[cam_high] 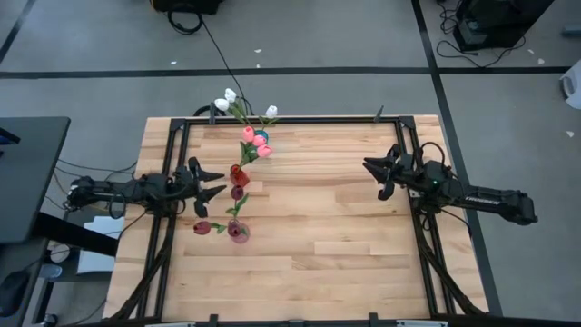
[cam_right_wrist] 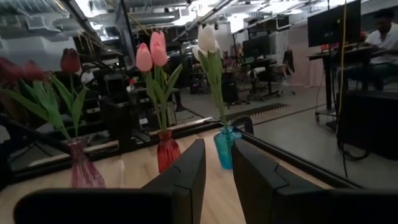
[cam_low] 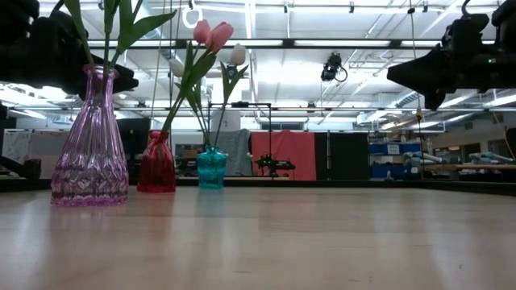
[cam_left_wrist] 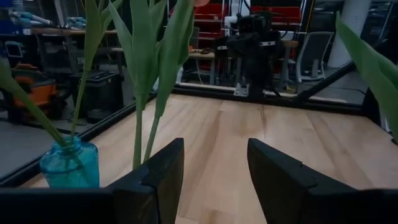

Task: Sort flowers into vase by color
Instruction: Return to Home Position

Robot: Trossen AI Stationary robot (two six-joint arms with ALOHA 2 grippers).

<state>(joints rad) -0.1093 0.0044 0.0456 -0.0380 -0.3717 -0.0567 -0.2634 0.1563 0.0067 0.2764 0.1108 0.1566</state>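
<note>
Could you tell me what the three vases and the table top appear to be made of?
The purple vase looks like clear tinted glass or plastic: ribbed facets, light passing through. The red vase and teal vase look alike, glossy and translucent. The table looks like pale wood planks with a smooth sheen.

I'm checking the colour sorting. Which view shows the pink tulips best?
The right wrist view: the pink tulips show whole, stems running down into the red vase. The low view shows them, heads near the top edge. The high view shows only small pink heads from above. The left wrist view shows mainly green stems and leaves.
</note>
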